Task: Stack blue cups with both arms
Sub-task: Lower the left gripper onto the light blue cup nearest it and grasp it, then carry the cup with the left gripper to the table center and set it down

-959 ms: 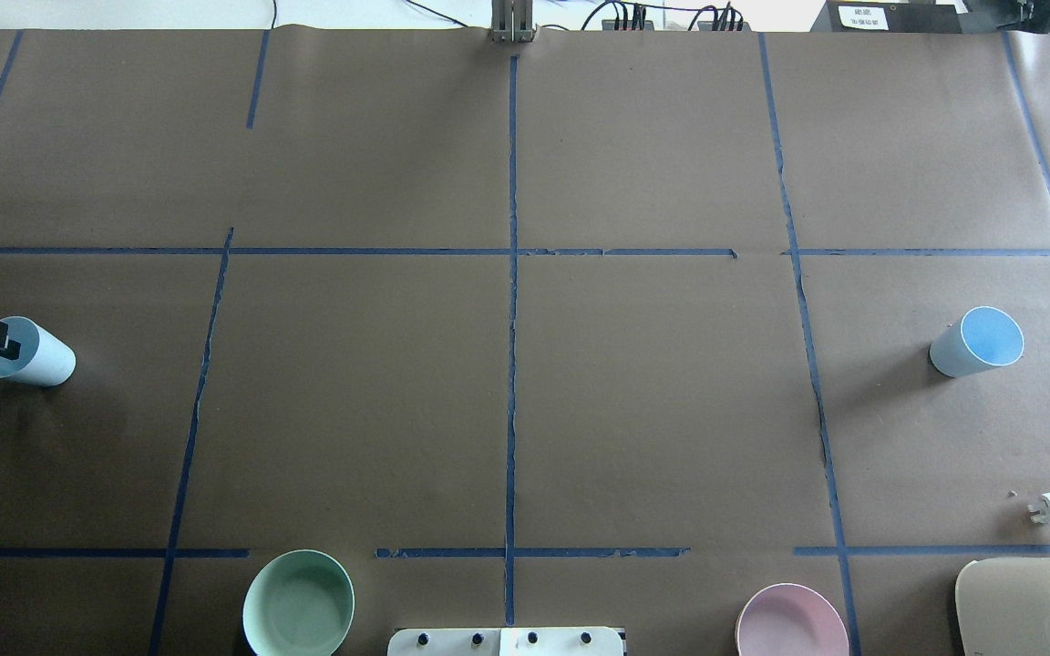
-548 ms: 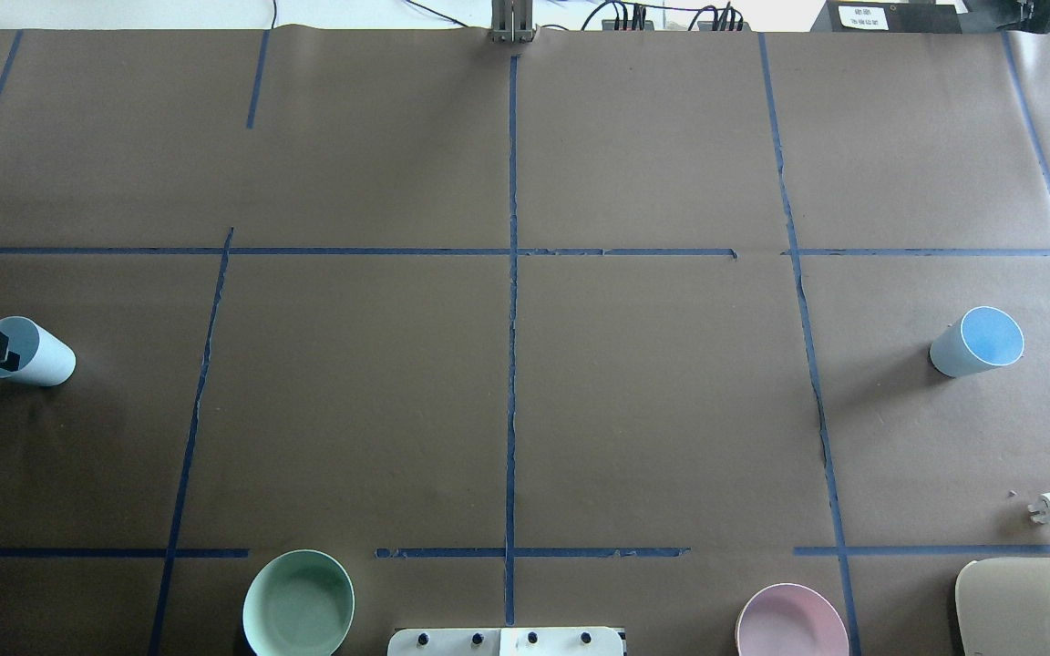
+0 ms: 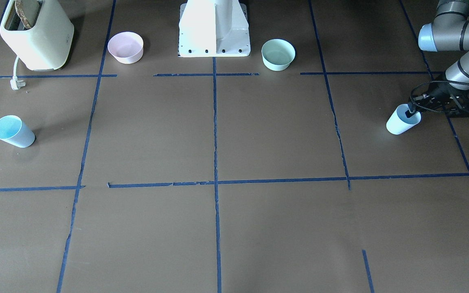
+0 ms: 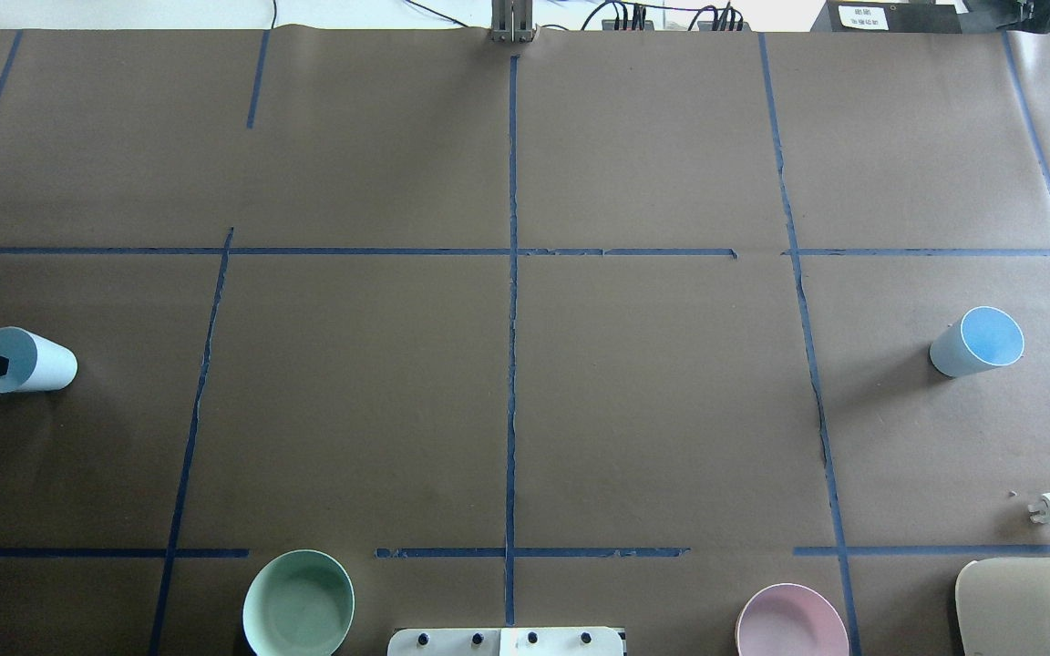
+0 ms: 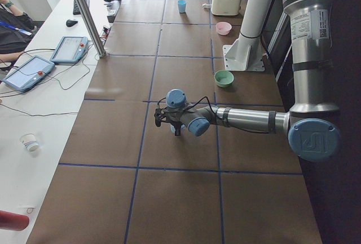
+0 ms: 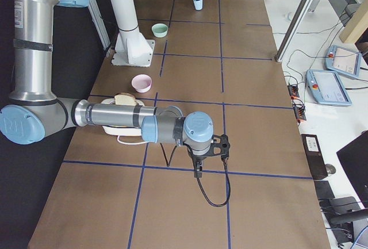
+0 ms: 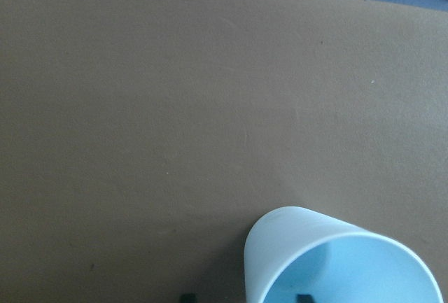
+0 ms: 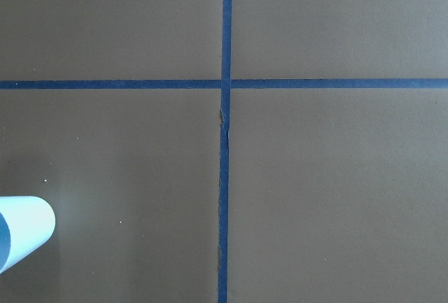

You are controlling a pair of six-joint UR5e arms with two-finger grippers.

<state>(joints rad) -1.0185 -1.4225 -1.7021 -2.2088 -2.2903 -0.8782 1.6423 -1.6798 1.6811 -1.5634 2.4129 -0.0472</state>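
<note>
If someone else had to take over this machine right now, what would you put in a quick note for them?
Left gripper: closed, one finger inside the left-side blue cup and one outside its wall; now clamped.
Right gripper: above the table, nothing seen in it; it is open.
Other blue cup: upright on the robot's right side, untouched.
Done: nothing stacked.
Left: pick up the other, nest the two.

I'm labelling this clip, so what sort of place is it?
Probably a robotics lab: a brown-papered table taped into a blue grid, robot arms, and control tablets alongside.
</note>
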